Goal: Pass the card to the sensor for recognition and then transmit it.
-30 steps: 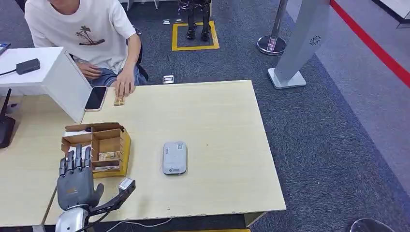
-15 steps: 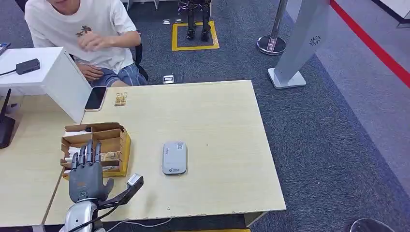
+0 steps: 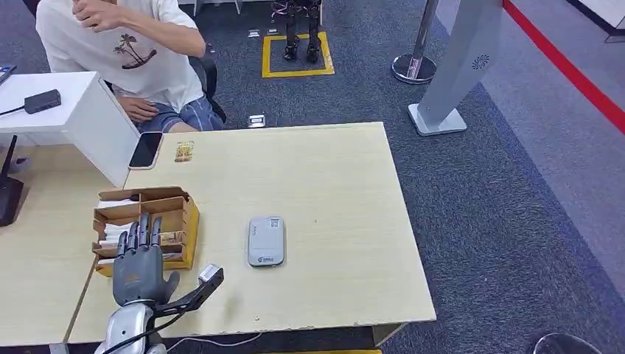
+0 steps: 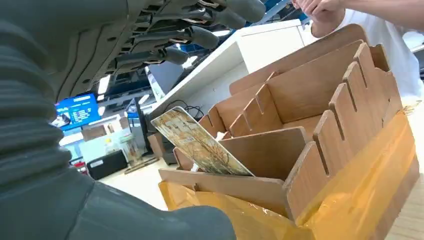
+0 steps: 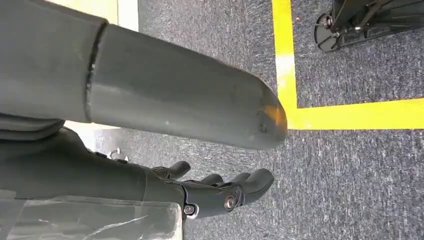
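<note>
A: One card (image 4: 200,145) leans upright in a slot of the wooden box (image 3: 180,214), and the left robot hand (image 3: 140,262) is right in front of that box with its fingers (image 4: 200,37) stretched out and apart, holding nothing.

B: So no grasp yet. What worries you?

A: Mostly the dividers. The card sits tilted between thin wooden walls, so the fingers could land on a wall rather than the card, or catch just a corner and let it slip back in.

B: Could the box shift?

A: I think so. It looks light, with only yellow tape round its base, and a push from above could slide it along the bench (image 3: 332,192).

B: And afterwards?

A: The grey reader (image 3: 266,240) lies flat on the bench, to the right of the box and apart from it. A loosely pinched card could drop on the way there.

B: The other arm?

A: The right robot hand (image 5: 220,192) hangs over carpet, fingers loosely bent with nothing in them.

B: Anyone close?

A: A person (image 3: 133,51) sits at the far edge, near a phone (image 3: 146,150) and another card (image 3: 184,151).
</note>
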